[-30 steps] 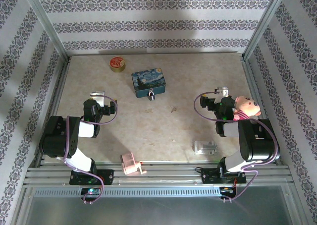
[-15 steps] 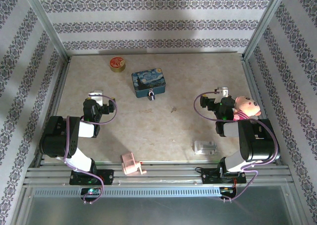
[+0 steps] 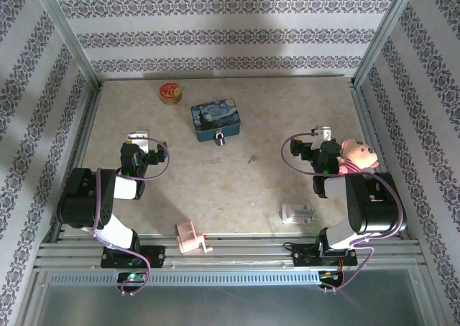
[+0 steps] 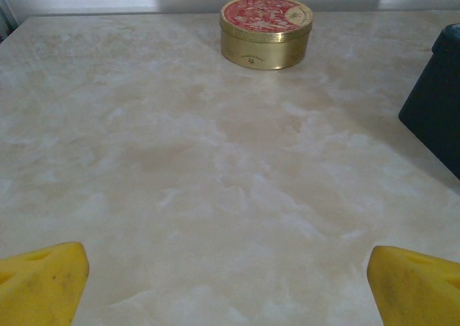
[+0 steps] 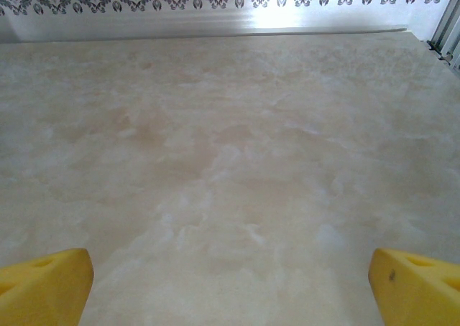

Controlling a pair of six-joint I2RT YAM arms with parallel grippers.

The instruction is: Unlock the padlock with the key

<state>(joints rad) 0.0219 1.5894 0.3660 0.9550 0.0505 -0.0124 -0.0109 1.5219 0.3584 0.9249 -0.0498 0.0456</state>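
L pincer (image 3: 136, 135) has edged slightly left vs 1 s ago; the R arm and everything on the counter (image 3: 215, 189) sit as before. L pincer is wide apart w/ nothing between: in the left wrist view its yellow fingertips (image 4: 43, 279) sit at the bottom corners, bare counter in the gap. R pincer (image 3: 323, 133) is likewise apart and empty, over bare counter. The padlock (image 3: 220, 137) lies touching the near edge of the blue tin (image 3: 215, 119), approx mid-counter toward the back. The key (image 3: 251, 159), a mere speck, lies just right of and nearer than the padlock, apart from it, between the two arms. A round gold tin (image 4: 266, 31) w/ a red lid stands at back left. A pink plush (image 3: 357, 154) sits by the R arm.
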